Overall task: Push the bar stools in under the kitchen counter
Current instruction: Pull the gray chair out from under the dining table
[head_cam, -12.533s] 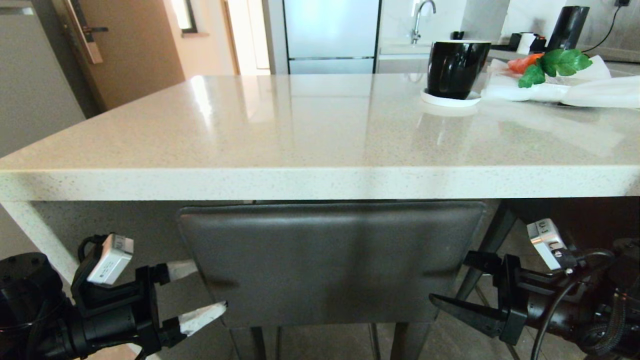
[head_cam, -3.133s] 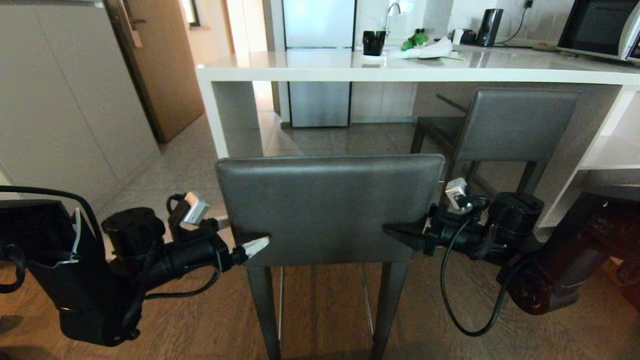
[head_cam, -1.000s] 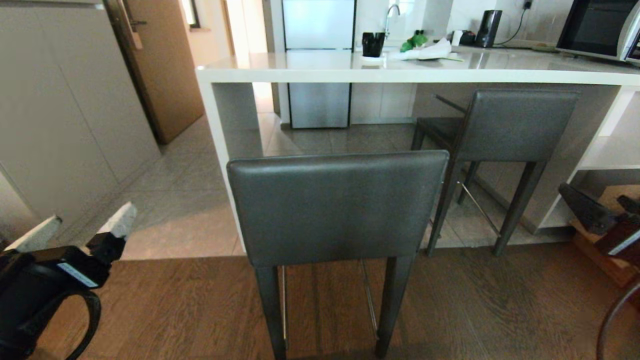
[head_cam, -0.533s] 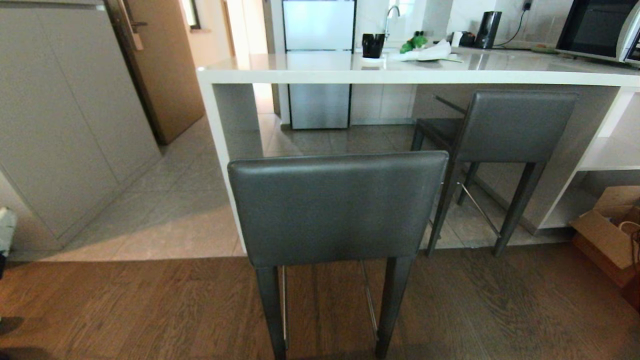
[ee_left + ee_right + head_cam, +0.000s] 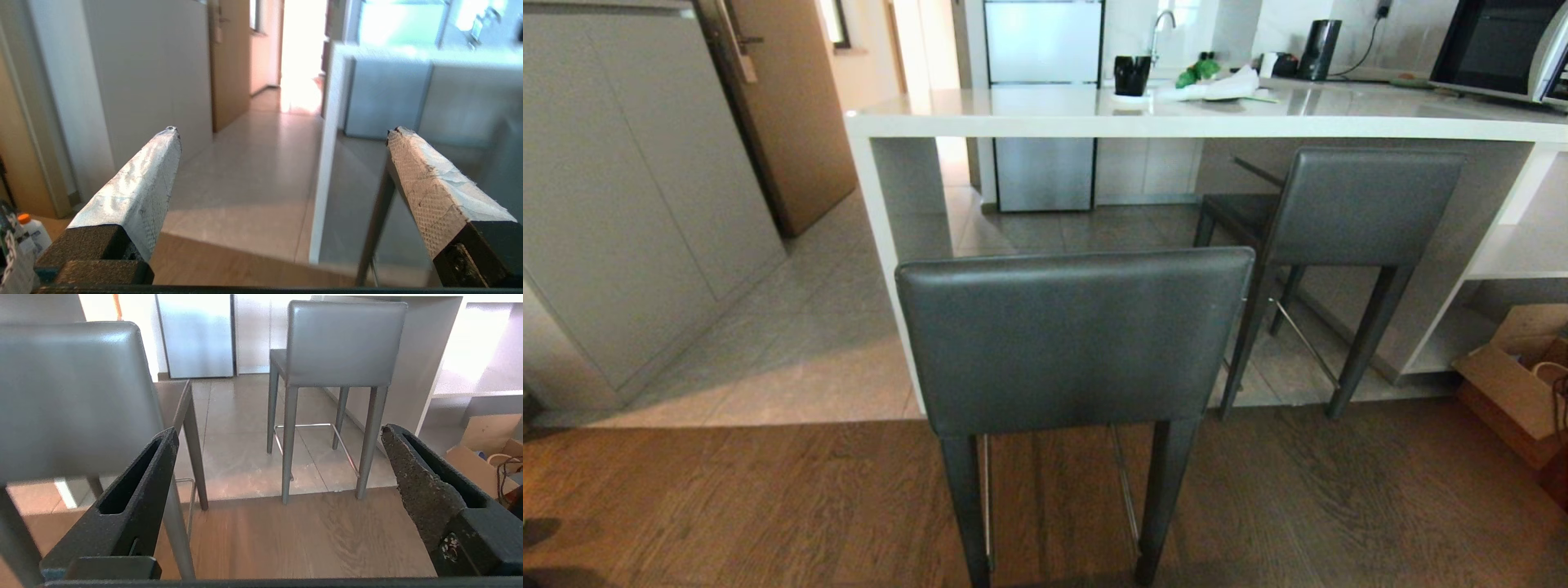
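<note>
A: Item one, the near bar stool (image 5: 1074, 339)?
B: Dark grey padded backrest, thin dark legs, metal footrest bar. It stands on the wood floor (image 5: 1339, 506), out in front of the kitchen counter (image 5: 1176, 124), at its left end and well clear of the edge. Not tucked under.

A: Item two, the far bar stool (image 5: 1364, 204)?
B: Same make. It stands on the grey tile (image 5: 809, 359) to the right, seat reaching in beneath the slab, backrest just below the counter's thick edge.

A: The counter itself?
B: White speckled top, white side panel (image 5: 882, 237) at its left end. On top, far back: a black mug (image 5: 1132, 73), green leaves (image 5: 1199, 68) on white paper, a black kettle (image 5: 1319, 47).

A: Grippers?
B: Neither arm appears in the head view. The left gripper (image 5: 282, 130), seen from its own wrist camera, is spread wide with nothing between its white-taped fingers (image 5: 139, 188); it faces the hallway and the counter's side panel. The right gripper (image 5: 278, 430) is likewise spread wide and empty, black fingers (image 5: 421, 486) framing the far stool, with the near stool's backrest close on one side.

A: Other entries?
B: A cardboard box (image 5: 1515, 384) on the floor at far right; a brown door (image 5: 784, 98) at back left.
</note>
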Available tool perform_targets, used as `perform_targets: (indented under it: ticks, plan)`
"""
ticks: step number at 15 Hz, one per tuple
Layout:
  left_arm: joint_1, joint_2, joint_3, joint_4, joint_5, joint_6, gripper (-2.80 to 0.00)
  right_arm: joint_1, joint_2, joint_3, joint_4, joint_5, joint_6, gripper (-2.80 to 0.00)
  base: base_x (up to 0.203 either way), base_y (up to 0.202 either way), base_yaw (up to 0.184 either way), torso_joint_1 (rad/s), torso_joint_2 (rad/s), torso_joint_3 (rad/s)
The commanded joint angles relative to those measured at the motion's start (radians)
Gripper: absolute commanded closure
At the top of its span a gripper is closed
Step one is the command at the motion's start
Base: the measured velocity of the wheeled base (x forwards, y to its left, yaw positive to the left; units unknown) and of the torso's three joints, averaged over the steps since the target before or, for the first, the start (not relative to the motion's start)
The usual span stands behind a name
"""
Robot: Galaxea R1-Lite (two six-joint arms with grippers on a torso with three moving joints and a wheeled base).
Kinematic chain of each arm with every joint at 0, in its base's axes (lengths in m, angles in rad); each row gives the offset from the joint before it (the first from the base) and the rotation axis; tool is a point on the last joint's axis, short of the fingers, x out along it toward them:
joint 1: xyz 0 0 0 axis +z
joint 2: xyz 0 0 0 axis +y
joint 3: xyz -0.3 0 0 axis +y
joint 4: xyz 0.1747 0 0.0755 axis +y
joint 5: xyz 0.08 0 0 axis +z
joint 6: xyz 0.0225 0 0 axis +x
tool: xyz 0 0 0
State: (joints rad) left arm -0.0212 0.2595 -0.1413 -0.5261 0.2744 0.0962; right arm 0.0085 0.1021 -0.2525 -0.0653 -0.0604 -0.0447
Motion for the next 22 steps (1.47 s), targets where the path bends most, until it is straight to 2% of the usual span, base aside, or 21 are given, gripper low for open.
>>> perform_targets:
  ticks: [1, 2, 4, 6, 9, 10, 15, 17, 22]
  plan:
    - [0.013, -0.242, 0.024, 0.192, -0.045, 0.003, -2.80, -0.007, -0.103, 0.021, 0.081, 0.019, -0.005, -2.80, 0.000, 0.000, 0.000, 0.000, 0.00, 0.000]
    - [0.017, -0.268, 0.073, 0.257, -0.081, 0.006, -2.80, -0.008, -0.102, 0.053, 0.080, 0.029, -0.009, -2.80, 0.000, 0.000, 0.000, 0.000, 0.00, 0.000]
    - [0.021, -0.261, 0.143, 0.328, -0.227, -0.004, -2.80, -0.008, -0.101, 0.150, 0.072, 0.059, -0.038, -2.80, 0.000, 0.000, 0.000, 0.000, 0.00, 0.000]
    - [0.022, -0.260, 0.143, 0.434, -0.258, -0.016, -2.80, -0.008, -0.101, 0.250, 0.019, 0.066, -0.047, -2.80, 0.000, 0.000, 0.000, 0.000, 0.00, 0.000]
    - [0.021, -0.259, 0.142, 0.534, -0.278, -0.026, -2.80, -0.007, -0.101, 0.251, 0.068, 0.077, -0.039, -2.80, 0.000, 0.000, 0.000, 0.000, 0.00, 0.000]
    - [0.021, -0.259, 0.144, 0.524, -0.308, -0.021, -2.80, -0.007, -0.101, 0.251, 0.068, 0.083, -0.041, -2.80, 0.000, 0.000, 0.000, 0.000, 0.00, 0.000]
    - [0.021, -0.259, 0.144, 0.523, -0.311, -0.030, -2.80, -0.007, -0.102, 0.253, 0.068, 0.097, -0.045, -2.80, 0.000, 0.000, 0.000, 0.000, 0.00, 0.000]
    - [0.021, -0.259, 0.144, 0.522, -0.295, -0.075, -2.80, -0.007, -0.102, 0.253, 0.067, 0.095, -0.046, -2.80, 0.000, 0.000, 0.000, 0.000, 0.00, 0.000]
    - [0.021, -0.259, 0.144, 0.521, -0.288, -0.078, -2.80, -0.007, -0.102, 0.253, 0.067, 0.088, -0.025, -2.80, 0.000, 0.000, 0.000, 0.000, 0.00, 0.000]
